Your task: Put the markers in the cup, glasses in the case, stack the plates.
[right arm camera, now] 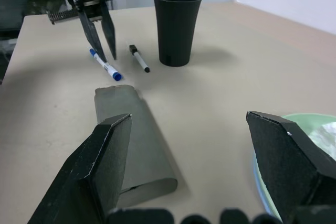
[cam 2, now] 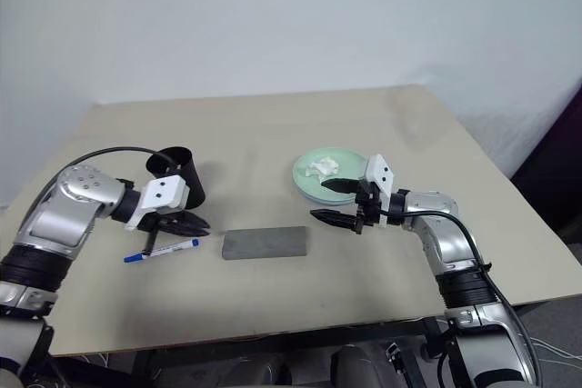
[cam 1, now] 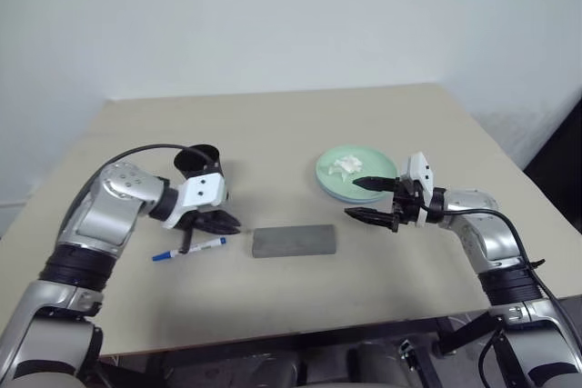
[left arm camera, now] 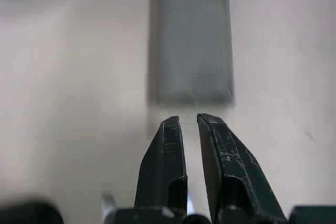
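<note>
- Well inside the table (cam 1: 273,306) edges, the case (cam 1: 295,241) lies closed and flat, bare room around it.
- Left gripper (cam 1: 229,223) nearly shut, empty, above blue marker (cam 1: 189,250); black marker (right arm camera: 139,59) by cup (right arm camera: 177,28).
- Right gripper (cam 1: 369,201) wide, empty, beside plates (cam 1: 329,179).

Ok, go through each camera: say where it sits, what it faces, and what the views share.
Left and right eye: head camera, looking down over the table; both arms, cup, case, plates.
Left wrist: above the table, along the shut left gripper at the case's end.
Right wrist: low, across the table between the open right gripper fingers toward cup and markers.
Shared: the case in all views; the right wrist view also shows the left gripper.
</note>
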### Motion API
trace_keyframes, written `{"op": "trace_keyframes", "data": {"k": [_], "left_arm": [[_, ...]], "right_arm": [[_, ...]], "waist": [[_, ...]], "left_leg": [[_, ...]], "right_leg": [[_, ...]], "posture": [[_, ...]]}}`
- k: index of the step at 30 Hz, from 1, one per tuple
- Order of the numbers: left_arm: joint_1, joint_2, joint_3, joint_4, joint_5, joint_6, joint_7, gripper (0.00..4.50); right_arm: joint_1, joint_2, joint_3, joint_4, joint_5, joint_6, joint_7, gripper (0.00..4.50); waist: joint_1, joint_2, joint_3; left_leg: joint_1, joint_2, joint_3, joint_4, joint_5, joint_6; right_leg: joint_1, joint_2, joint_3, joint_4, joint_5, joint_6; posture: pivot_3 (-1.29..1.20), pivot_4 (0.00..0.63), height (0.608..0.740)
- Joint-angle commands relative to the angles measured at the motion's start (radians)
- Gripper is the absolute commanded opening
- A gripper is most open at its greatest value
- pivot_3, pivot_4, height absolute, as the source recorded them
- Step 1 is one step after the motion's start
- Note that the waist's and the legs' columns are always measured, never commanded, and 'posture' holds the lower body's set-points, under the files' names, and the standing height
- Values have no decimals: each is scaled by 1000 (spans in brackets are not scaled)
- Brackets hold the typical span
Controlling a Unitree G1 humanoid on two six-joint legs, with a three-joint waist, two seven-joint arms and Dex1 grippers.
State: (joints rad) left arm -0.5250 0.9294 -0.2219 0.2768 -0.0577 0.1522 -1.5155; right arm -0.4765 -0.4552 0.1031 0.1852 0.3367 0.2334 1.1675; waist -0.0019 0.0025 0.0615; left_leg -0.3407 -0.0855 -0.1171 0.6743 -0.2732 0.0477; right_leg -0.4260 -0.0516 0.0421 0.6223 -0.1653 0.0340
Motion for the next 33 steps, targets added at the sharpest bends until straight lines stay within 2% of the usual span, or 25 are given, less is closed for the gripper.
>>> {"op": "trace_keyframes", "data": {"k": [1,4,17,28,31,33], "left_arm": [[-4,42,14,19,-3,-21,-41,1017],[-6,54,1,63,8,-22,-61,1991],[-126,6,-118,388,188,-195,-48,1991],[-146,-40,-147,488,260,-285,-20,1991],[-145,-44,-142,490,261,-285,-27,1381],[-142,-43,-135,484,253,-283,-33,765]], "right_arm": [[-38,4,-6,2,5,-23,10,3785],[-48,10,-1,18,1,-32,11,3785],[-61,23,7,58,-6,-61,8,3785],[-54,28,4,54,-8,-62,3,3785],[-55,28,3,56,-9,-65,1,3785],[-55,28,3,56,-10,-66,0,3785]], "waist": [[1,0,0],[0,0,0],[0,0,0],[1,1,-1],[0,1,-1],[0,1,-1]], "left_leg": [[0,0,0,0,0,0],[0,0,0,0,0,0],[0,0,1,0,0,0],[0,0,0,0,0,0],[0,1,1,1,0,0],[1,1,1,1,0,0]], "right_leg": [[0,0,0,0,0,0],[0,0,0,0,0,0],[0,0,0,0,0,0],[0,0,0,1,0,0],[1,0,0,1,0,0],[1,0,0,1,0,0]], "posture": [[0,0,740],[0,0,740],[0,0,740],[0,0,740],[0,0,740],[0,0,740]]}}
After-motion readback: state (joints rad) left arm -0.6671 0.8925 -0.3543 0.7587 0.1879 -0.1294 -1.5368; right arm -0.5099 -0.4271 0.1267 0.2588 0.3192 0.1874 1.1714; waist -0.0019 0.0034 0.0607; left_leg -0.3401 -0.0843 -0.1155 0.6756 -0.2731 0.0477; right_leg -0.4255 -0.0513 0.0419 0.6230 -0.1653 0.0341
